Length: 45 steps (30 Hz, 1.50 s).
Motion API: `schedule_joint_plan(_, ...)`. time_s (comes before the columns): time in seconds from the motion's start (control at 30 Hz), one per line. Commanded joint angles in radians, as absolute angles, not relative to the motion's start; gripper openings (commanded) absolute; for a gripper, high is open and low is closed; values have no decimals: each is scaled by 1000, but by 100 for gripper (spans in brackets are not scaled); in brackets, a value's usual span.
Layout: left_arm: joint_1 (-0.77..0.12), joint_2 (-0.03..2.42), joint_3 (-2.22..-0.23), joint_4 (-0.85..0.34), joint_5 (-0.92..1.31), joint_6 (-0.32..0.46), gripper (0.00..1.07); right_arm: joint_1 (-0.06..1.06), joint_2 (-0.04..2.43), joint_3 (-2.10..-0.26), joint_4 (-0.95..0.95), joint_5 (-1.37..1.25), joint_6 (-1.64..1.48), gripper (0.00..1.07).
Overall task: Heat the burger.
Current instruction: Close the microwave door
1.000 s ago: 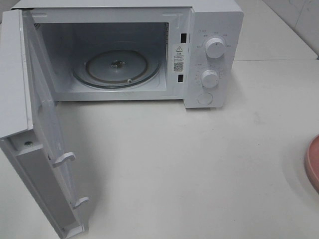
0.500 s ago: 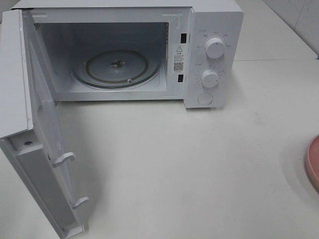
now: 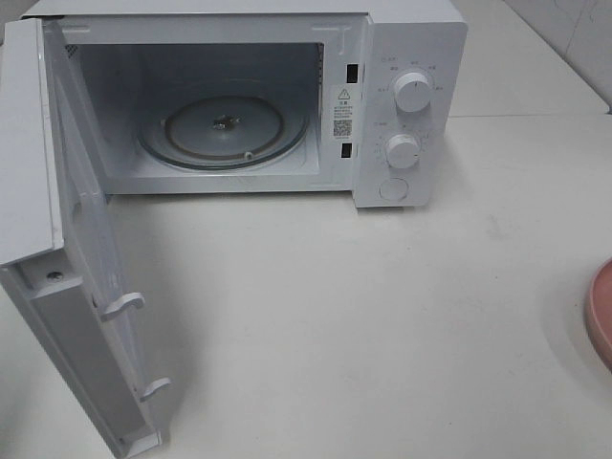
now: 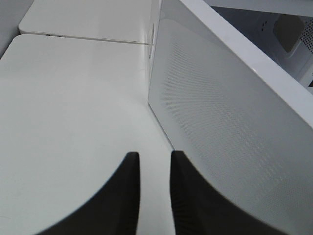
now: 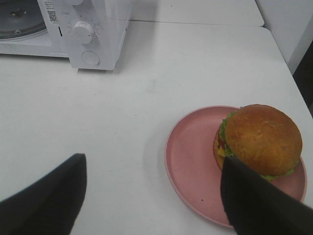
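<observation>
**Burger on pink plate, microwave door open**

Nearest in the right wrist view, the right gripper (image 5: 151, 196) is seen with its dark fingers (image 5: 46, 196) spread wide apart and nothing held between them. One finger overlaps the near edge of the burger (image 5: 259, 139), though contact cannot be judged. The burger is seated on the far side of a round pink plate (image 5: 188, 156), which lies on the white table (image 5: 146, 98), well apart from the microwave (image 3: 406, 57). Only the plate's rim is caught at the right edge of the high view.

In the left wrist view, the left gripper (image 4: 154, 171) is shown nearly closed, a narrow gap left between its empty fingers, just beside the swung-out microwave door (image 3: 76, 316).

Farther back, the microwave cavity is exposed, with the glass turntable (image 3: 225, 129) bare inside. Two control knobs (image 3: 412, 93) are set on the panel to its right.
</observation>
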<state>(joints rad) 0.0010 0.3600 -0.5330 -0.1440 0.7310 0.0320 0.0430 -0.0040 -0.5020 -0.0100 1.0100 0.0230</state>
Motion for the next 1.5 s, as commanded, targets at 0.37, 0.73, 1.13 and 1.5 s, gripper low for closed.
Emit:
schedule_joint_plan(0.37,1,529,-398,-138,341,91,0,36,-31,-499,-6,994,12,75)
schedule_joint_plan(0.73,1,663,-211,-134,-148,90,0,36,-31,-499,-6,994,12,75)
schedule_joint_plan(1.13,1,913,-188,143,-418,-53,0,36,-31,-499,-6,994,12,75)
schedule_joint_plan(1.5,1,1107,-188,495,-655,-261,0,36,-31,-499,-6,994,12,75)
